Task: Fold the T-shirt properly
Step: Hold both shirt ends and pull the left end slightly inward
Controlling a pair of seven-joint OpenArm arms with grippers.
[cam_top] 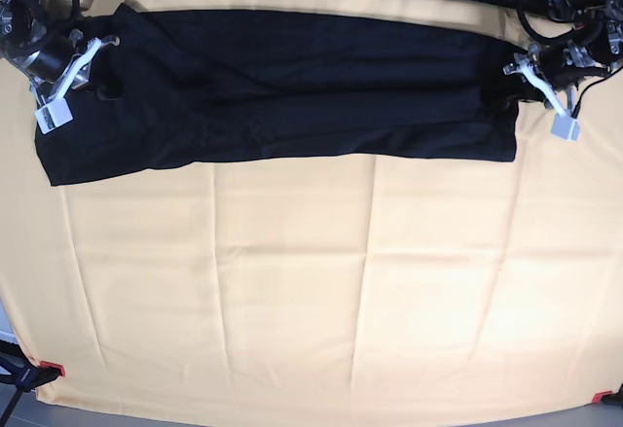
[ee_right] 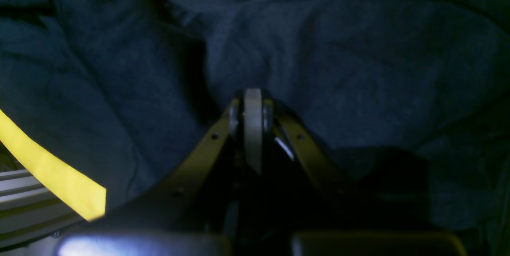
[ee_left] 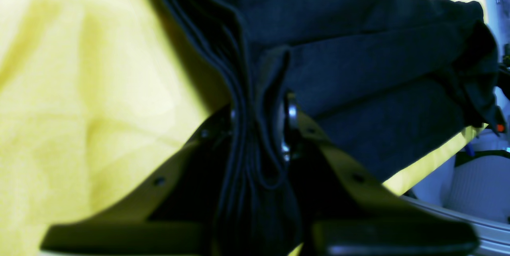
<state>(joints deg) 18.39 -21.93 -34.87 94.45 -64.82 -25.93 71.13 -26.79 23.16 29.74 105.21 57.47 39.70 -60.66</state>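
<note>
The left end effector [ee_left: 261, 128] is clenched on a bunched edge of the T-shirt [ee_left: 358, 88], several soft layers pinched between its jaws. The right end effector [ee_right: 253, 128] is clamped tight with dark fabric against its tips; whether it holds any I cannot tell. The T-shirt [cam_top: 282, 87] lies as a long band across the top of the frame on the yellow cloth [cam_top: 311, 291] covering the desk. Light, limp and wrinkle-prone, it looks best gripped at hems and corners
</note>
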